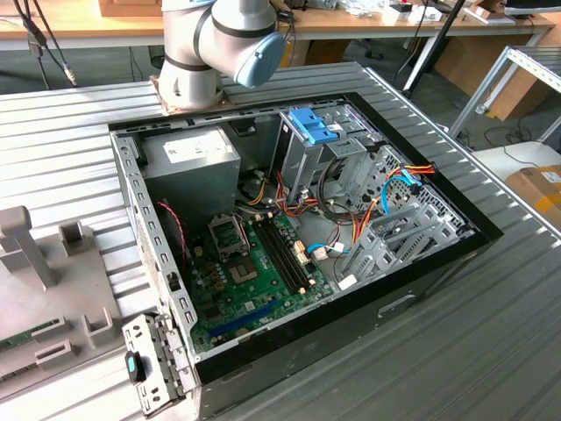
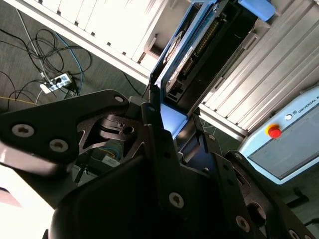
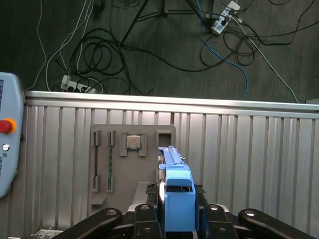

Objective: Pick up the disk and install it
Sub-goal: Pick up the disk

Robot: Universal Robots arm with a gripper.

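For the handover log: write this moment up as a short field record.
gripper: shut on the disk
disk pose: held edge-on, blue rail facing the first wrist camera
beyond the disk, first wrist view: grey fixture plate on the ribbed table
computer case: open, motherboard exposed

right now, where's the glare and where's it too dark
Second wrist view: the table at the top left glares white; the disk with blue plastic rails looks dark beside the black gripper holding it, whose body sits in shadow. First wrist view: ribbed metal table brightly lit, floor dark. Exterior view: open black computer case evenly lit.
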